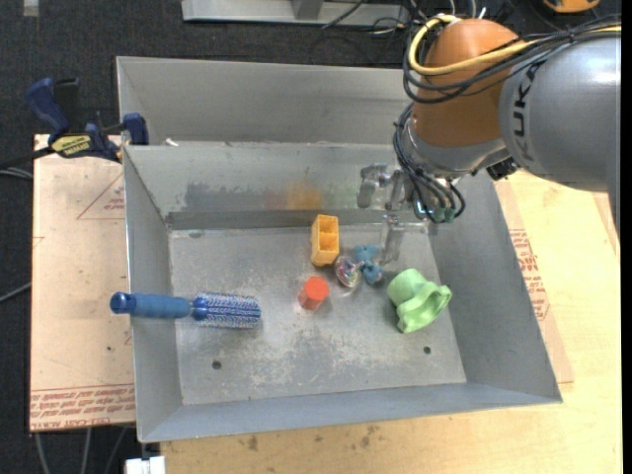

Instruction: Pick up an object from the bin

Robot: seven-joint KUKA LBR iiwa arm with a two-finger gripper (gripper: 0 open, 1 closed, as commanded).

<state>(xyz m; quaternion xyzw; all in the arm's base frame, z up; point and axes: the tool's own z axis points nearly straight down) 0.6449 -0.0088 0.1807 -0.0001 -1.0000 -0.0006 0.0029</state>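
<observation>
Grey metal bin (148, 265): floor scuffed and worn, and the contents lay loose on it, not heaped.

Arm (573, 107): entered from the right of the view, with an orange cover (464, 77) and looped cables at the wrist. The claw (387, 255) hung straight down from it, over the right half of the bin floor. Whether the claw was spread or pressed together could not be told. Nothing was seen pinched in it.

Brush (188, 308): blue handle, blue and white bristle head. It lay propped on the left wall, its handle sticking out over the rim, well apart from the claw, far out to its left and somewhat nearer the front wall.

Green moulded piece (417, 299): light green and lobed. It sat near the claw, below it in the view and a little to its right, and was not touching it.

Yellow block (325, 240): an open-topped yellow shape, near the claw on its left and about level with its tip.

Red cube (314, 292): small, lying to the left of the claw and lower in the view, beyond the speckled ball (347, 272).

Speckled ball: small, pale and mottled, just left of the claw tip and beside the small blue piece (369, 267).

Small blue piece: the item nearest the claw, directly at its tip on the lower-left side. Whether the two touched could not be determined. The shape of the piece was too small to make out.
</observation>
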